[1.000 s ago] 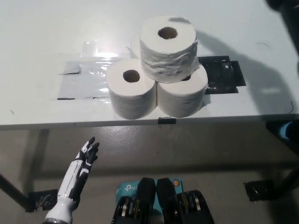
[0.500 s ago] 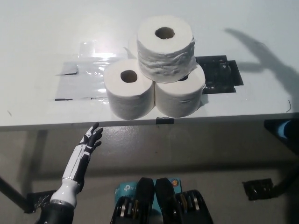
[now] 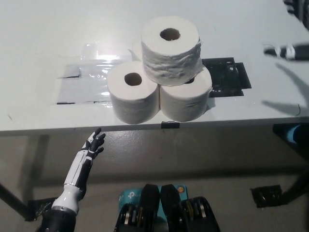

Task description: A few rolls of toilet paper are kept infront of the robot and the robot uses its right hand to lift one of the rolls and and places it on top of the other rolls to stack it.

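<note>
Sitting atop two rolls [image 3: 159, 99], the top roll [image 3: 170, 50] looks light, soft, crushable; grip its sides. Left hand [image 3: 94, 143] open, empty; right hand [image 3: 295, 48] unclear.

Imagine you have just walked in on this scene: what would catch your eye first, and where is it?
First, the top roll, standing upright on two lower rolls, the left roll and the right roll, near the front edge of the white table. Next, the white left hand, open, below the table edge at lower left. The black right hand barely shows at the upper right edge.
</note>
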`<control>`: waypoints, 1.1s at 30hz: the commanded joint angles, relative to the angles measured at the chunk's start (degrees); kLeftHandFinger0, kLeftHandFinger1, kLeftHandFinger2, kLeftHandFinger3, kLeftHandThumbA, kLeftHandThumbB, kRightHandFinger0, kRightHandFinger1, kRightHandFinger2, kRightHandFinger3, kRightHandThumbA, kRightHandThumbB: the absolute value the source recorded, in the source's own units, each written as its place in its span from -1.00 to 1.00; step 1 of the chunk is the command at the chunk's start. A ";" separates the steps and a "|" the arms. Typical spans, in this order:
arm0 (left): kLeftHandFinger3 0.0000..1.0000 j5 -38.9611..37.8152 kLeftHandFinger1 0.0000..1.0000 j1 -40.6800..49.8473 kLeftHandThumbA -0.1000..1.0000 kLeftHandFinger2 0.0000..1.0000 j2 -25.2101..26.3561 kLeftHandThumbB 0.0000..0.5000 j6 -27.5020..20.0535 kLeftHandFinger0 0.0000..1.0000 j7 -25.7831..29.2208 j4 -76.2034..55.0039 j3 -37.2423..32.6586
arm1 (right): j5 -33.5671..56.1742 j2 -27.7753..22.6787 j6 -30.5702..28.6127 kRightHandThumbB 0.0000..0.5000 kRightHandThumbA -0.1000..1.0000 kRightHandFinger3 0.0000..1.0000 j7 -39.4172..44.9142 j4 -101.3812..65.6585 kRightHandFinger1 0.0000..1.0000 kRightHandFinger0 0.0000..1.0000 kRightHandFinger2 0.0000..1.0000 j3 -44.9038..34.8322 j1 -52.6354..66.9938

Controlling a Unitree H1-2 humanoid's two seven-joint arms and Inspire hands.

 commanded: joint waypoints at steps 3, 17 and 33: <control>1.00 -2.88 1.00 -1.08 1.00 1.00 0.91 -0.27 -4.96 1.00 -0.04 -1.77 1.91 | 24.85 9.46 -2.71 0.33 1.00 1.00 -16.25 -47.62 1.00 1.00 1.00 -14.63 16.74; 1.00 -3.04 1.00 6.52 1.00 1.00 0.87 -0.44 -4.96 1.00 -0.79 -4.18 1.81 | 17.12 22.65 -9.51 -0.01 1.00 1.00 -10.39 -32.57 1.00 1.00 1.00 -2.67 31.06; 1.00 -2.08 1.00 7.71 1.00 1.00 1.40 -0.42 -4.23 1.00 -1.16 -5.01 0.64 | 7.28 19.83 -23.26 -0.80 1.00 1.00 -14.51 -1.01 1.00 1.00 1.00 7.67 31.21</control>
